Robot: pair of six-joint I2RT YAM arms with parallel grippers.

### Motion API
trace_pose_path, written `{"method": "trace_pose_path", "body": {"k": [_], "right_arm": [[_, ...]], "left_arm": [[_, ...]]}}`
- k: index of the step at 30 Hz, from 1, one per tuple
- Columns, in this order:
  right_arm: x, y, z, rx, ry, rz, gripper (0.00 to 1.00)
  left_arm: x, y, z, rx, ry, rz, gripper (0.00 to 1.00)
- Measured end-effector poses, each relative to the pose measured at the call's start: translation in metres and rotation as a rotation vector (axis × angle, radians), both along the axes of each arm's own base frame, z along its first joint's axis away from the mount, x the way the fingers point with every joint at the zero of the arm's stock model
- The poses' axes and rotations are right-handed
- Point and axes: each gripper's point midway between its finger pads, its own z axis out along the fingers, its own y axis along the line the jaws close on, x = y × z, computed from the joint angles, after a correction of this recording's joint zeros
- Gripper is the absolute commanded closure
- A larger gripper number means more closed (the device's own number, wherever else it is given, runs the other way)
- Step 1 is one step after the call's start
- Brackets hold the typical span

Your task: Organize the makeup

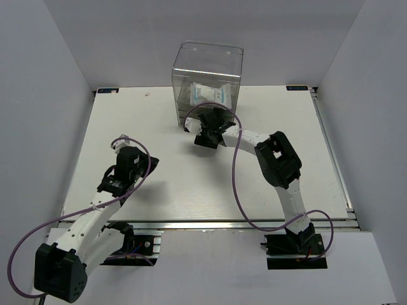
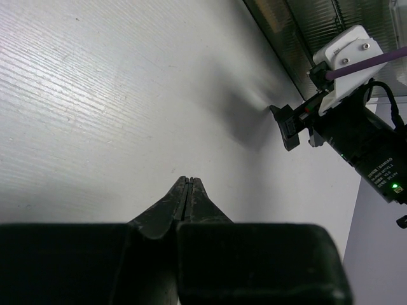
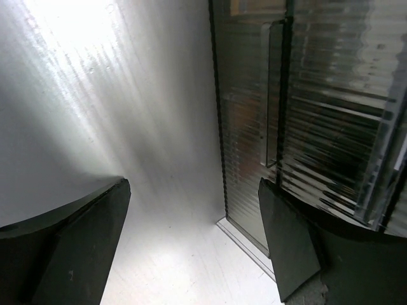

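Note:
Of the makeup, only a white blue-printed soft packet (image 1: 210, 95) shows, lying inside the clear acrylic box (image 1: 208, 57) at the back of the table. My right gripper (image 1: 208, 119) is right at the box's front, low by the table. In the right wrist view it (image 3: 191, 197) stands open with nothing between its fingers, and the right finger (image 3: 286, 241) is close against the ribbed box front (image 3: 248, 127). My left gripper (image 1: 137, 152) hovers over the left half of the table, shut (image 2: 186, 183) and holding nothing.
The white table (image 1: 191, 178) carries only the box and the two arms. In the left wrist view the right arm's wrist (image 2: 356, 127) shows at the right, with the box's ribbed wall (image 2: 299, 38) above it. White walls close in both sides.

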Motion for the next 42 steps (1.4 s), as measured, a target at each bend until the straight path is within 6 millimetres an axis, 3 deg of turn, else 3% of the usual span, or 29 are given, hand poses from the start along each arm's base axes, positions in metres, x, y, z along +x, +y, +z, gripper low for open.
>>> {"method": "trace_pose_path", "body": {"k": [9, 12, 13, 16, 17, 20, 25, 27, 30, 34, 37, 42], "right_arm": [[0.002, -0.002, 0.003, 0.02, -0.064, -0.016, 0.11], [-0.006, -0.006, 0.003, 0.034, -0.033, -0.001, 0.11], [-0.011, -0.007, 0.004, 0.037, -0.017, 0.007, 0.11], [-0.033, -0.015, 0.01, 0.062, 0.05, 0.028, 0.1], [-0.04, -0.016, 0.016, 0.082, 0.061, 0.033, 0.11], [-0.062, -0.017, 0.047, 0.173, 0.085, 0.046, 0.11], [-0.095, -0.019, 0.123, 0.395, 0.071, 0.062, 0.11], [-0.104, -0.029, 0.145, 0.481, 0.084, 0.041, 0.11], [-0.103, -0.066, 0.167, 0.603, 0.114, -0.069, 0.11], [-0.092, -0.13, 0.176, 0.733, 0.145, -0.279, 0.11], [-0.096, -0.167, 0.178, 0.796, 0.145, -0.414, 0.11], [-0.124, -0.181, 0.191, 0.867, 0.114, -0.464, 0.11]], "left_arm": [[0.0, 0.001, 0.004, -0.007, -0.011, 0.003, 0.82], [0.0, 0.0, 0.006, -0.009, -0.019, 0.0, 0.67], [-0.001, 0.001, 0.007, -0.01, -0.023, 0.0, 0.53], [-0.001, 0.0, 0.012, -0.017, -0.039, -0.003, 0.33], [-0.001, 0.0, 0.014, -0.022, -0.045, -0.004, 0.22], [0.0, -0.003, 0.017, -0.031, -0.058, -0.012, 0.05], [0.002, -0.01, 0.023, -0.051, -0.079, -0.047, 0.02], [0.001, -0.012, 0.025, -0.056, -0.086, -0.061, 0.02], [0.001, -0.015, 0.027, -0.059, -0.095, -0.081, 0.02], [0.0, -0.022, 0.031, -0.067, -0.11, -0.129, 0.02], [-0.002, -0.028, 0.037, -0.072, -0.123, -0.17, 0.02], [0.0, -0.036, 0.057, -0.08, -0.178, -0.227, 0.02]]}}
